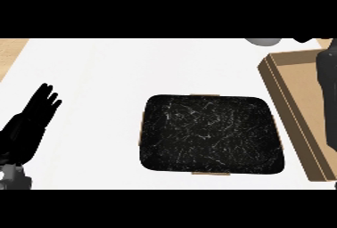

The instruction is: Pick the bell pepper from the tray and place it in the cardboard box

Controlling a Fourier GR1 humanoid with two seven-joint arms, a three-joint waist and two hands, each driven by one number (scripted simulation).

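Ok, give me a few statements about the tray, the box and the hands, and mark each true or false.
1. The tray is black with pale veins. True.
2. A pepper lies on the tray. False: no pepper shows on it.
3. The box stands right of the tray. True.
4. The left hand hovers over the tray. False: it rests open near the left edge, away from the tray.
5. The right hand shows over the box. True.
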